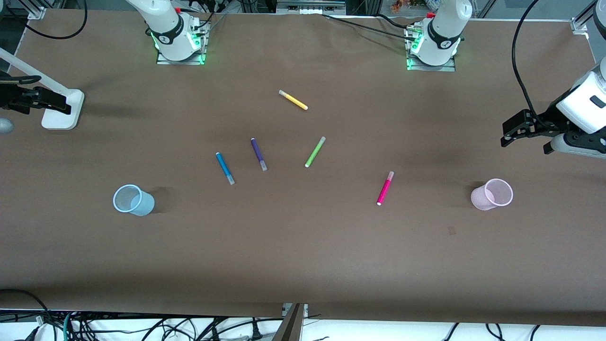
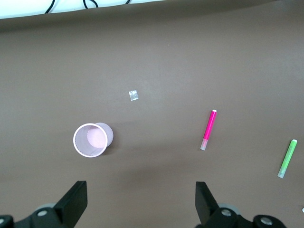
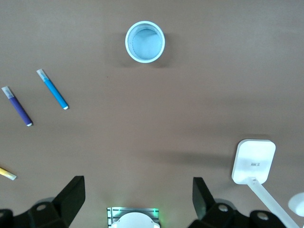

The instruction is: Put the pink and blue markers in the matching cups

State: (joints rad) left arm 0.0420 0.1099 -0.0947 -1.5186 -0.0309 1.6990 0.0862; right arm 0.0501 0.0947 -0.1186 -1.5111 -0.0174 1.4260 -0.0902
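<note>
Front view: blue marker (image 1: 225, 168) lies near blue cup (image 1: 133, 200); pink marker (image 1: 385, 188) lies near pink cup (image 1: 492, 194). All on table (image 1: 303, 260).
Left wrist view: left gripper (image 2: 141, 202) spread wide, empty, above pink cup (image 2: 92, 139).
Right wrist view: right gripper (image 3: 138, 202) spread wide, empty, above table.

Pink marker (image 1: 385, 188), blue marker (image 1: 225, 168) flat; 2 cups (image 1: 133, 200) (image 1: 492, 194) upright.
</note>
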